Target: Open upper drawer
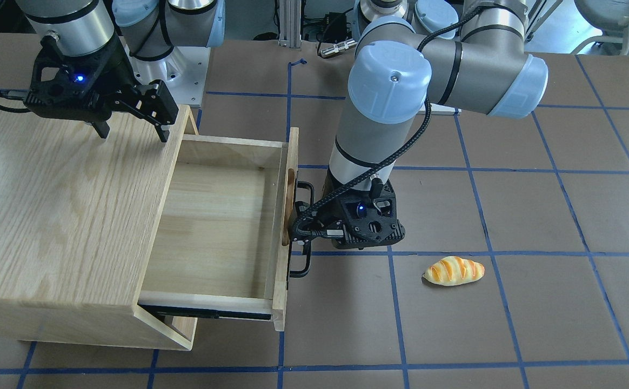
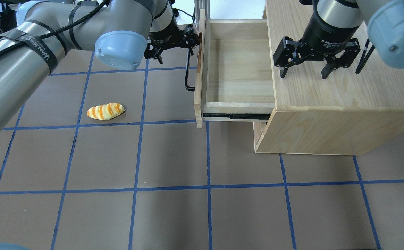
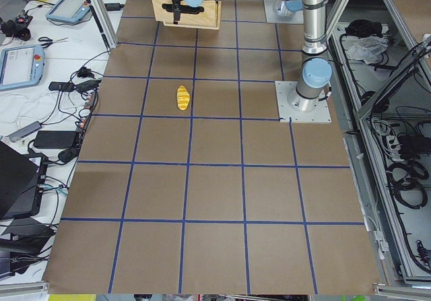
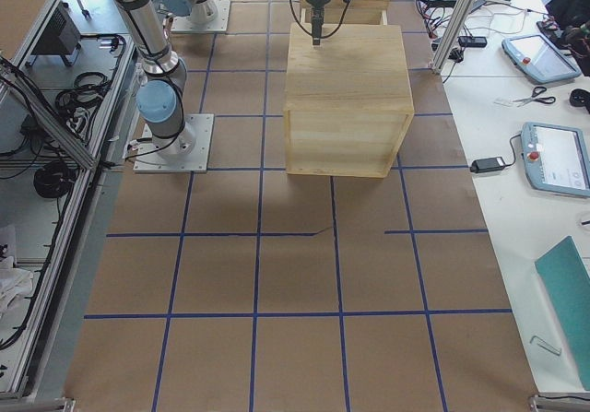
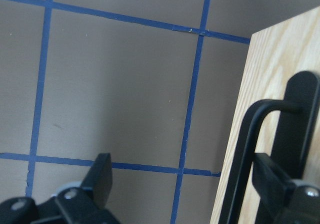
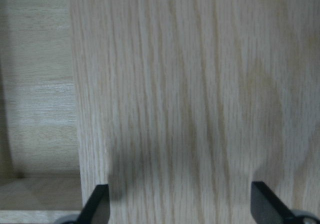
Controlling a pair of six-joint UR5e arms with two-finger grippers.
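The upper drawer (image 1: 214,227) stands far out of the cabinet (image 1: 49,216), and its pale floor is bare. The left gripper (image 1: 302,227) sits at the drawer's front panel, the part farthest from the cabinet. Its fingers are spread wide, and the black bar handle (image 2: 187,74) passes between them. In the wrist view the handle is close beside one finger (image 5: 272,176); whether they touch cannot be told. The right gripper (image 2: 304,73) hangs just above the cabinet's top, near the edge over the drawer, with its fingers apart and nothing between them. A bread roll (image 1: 453,270) lies on the table (image 1: 509,335), well clear of the cabinet, beyond the drawer front.
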